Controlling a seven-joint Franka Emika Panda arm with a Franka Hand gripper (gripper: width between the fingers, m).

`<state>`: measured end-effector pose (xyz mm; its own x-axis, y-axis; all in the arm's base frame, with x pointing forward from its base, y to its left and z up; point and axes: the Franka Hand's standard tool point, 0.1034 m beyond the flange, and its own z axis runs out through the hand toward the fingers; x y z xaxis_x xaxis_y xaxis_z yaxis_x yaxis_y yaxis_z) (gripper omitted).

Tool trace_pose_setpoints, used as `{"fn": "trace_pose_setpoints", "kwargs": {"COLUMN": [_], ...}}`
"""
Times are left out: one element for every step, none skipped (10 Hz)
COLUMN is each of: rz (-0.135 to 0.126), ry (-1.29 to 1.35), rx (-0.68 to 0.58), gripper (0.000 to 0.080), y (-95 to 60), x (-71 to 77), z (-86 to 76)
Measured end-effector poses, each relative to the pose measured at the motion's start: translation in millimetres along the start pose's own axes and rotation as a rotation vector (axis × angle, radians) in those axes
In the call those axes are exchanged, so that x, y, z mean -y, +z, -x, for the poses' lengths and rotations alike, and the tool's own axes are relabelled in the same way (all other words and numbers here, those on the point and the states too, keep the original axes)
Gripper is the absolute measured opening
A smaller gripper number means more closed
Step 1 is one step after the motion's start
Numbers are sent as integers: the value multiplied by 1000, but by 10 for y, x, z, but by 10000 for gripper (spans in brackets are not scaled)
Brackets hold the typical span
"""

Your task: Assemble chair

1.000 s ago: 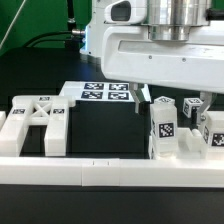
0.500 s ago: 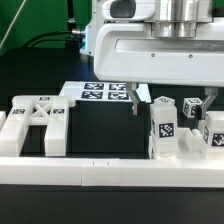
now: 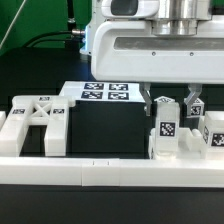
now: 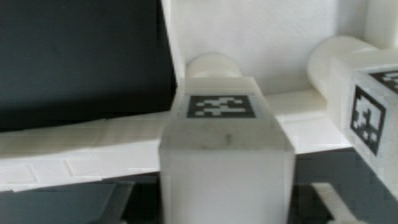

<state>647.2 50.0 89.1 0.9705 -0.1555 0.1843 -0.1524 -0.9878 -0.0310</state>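
Black bench (image 3: 100, 135) fills the middle of the scene, fenced by a low white border rail (image 3: 60, 172), with the marker board (image 3: 105, 93) lying flat toward the back. The chair is in loose pieces. The X-braced panel (image 3: 38, 115) lies at the exterior view's left, and blocky legs stand in a cluster at the exterior view's right.

The jaws hang over that cluster with one upright leg (image 3: 165, 138) between them, a finger on either side of its top. Whether they pinch it or merely flank it I cannot tell (the wrist view shows the leg's tagged top dead centre, but not the contact).

The danger, as I judge it, is the crowding. A neighbouring leg (image 3: 212, 132) stands just beside, so a finger may catch it and knock it over. If the squeeze lands off-centre or too high, the leg could twist or tip in the lift, and a skewed leg will not seat cleanly.
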Motion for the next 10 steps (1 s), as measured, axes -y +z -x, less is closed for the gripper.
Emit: {"fn": "trace_pose_setpoints", "kwargs": {"rz": [0,-1,-1,-3,-4,-4,-3,3,11,11], "ry": [0,37,114,229,371,476,546,640,705,766], "rx": [0,0,1,1,2,3,4,9,14,15], "gripper": [285,285,285,285,285,285,285,285,285,285], "y": [0,1,6,10,15,18,21,25,22,23], "x": [0,-1,-11,-25,-45,-60,-69,-74,-77,-84], "z": [0,0,0,-3,-5,-4,-4,-4,-5,-1]}}
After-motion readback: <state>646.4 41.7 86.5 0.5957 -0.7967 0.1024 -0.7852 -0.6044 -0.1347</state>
